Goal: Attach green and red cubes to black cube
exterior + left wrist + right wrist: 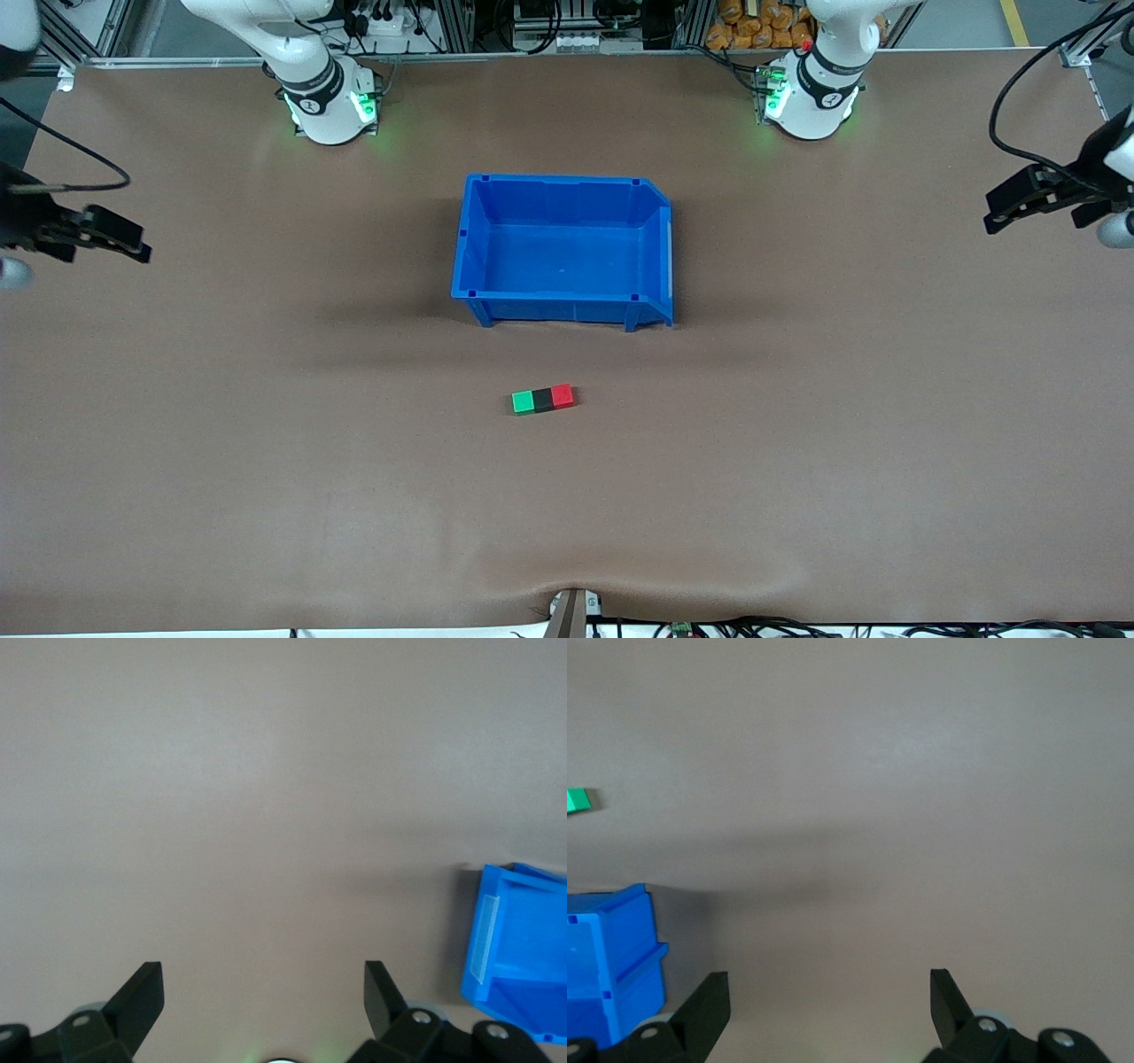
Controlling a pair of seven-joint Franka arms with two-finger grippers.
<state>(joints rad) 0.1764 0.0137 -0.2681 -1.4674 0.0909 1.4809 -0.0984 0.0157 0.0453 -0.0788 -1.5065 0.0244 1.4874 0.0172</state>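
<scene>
You see the left gripper [264, 988] wide and empty, over bare table [886, 399] at its own end. The right gripper [829, 992] is also wide, empty, over its end. Between them stands the blue bin [567, 306]. Nearer the camera, green cube [524, 402], black cube [543, 399] and red cube [563, 395] touch in one row.

left pincer [997, 215]: open, raised, waiting | right pincer [137, 245]: open, raised, waiting
</scene>
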